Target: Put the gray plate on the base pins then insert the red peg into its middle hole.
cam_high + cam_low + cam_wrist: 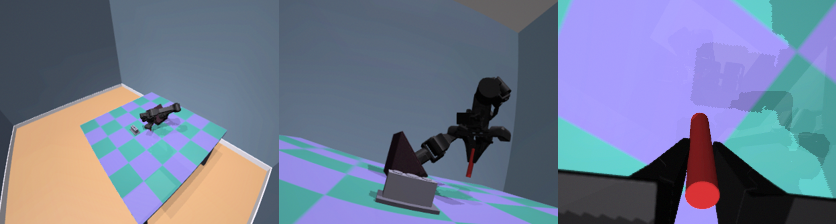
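Observation:
My gripper is shut on the red peg. The peg is held by its upper part; its lower end sticks out below the fingertips, clear of the table. The gray plate looks like a thick block lying flat on the base. The base shows as a thin, wider rim under it. Round marks show along the plate's top, but the pins and the middle hole cannot be told apart. In the exterior view the gripper is above and to the right of the plate.
A dark maroon wedge-shaped block stands behind the plate in the exterior view, beside the arm's lower links. The checkered table carries the arm's shadow. The wrist view does not show the plate.

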### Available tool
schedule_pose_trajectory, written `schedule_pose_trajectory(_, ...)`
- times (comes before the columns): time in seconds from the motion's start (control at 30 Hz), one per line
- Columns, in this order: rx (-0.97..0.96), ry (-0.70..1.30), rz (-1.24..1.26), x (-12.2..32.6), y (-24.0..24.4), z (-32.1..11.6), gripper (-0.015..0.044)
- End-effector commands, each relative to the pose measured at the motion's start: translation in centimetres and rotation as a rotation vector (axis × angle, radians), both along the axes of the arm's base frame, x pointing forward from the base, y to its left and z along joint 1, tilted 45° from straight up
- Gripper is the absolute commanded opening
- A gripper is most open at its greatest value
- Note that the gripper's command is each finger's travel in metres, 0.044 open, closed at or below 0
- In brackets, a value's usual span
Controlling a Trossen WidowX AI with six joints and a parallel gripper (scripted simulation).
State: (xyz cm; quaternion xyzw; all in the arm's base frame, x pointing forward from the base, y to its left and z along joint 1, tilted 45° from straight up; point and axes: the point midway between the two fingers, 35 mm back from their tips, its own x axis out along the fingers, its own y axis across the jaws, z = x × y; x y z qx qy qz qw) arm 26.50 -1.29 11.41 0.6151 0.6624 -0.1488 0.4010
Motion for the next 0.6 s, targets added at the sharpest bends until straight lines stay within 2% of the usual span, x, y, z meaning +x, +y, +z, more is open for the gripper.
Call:
schedule_pose_trajectory(0.0, -0.005, 0.000, 0.002, 0.7, -0.8, -0.6, 0.0000)
schedule_pose_trajectory(0.57, -0.008, 0.001, 0.002, 3.3, -4.4, -3.1, 0.0000)
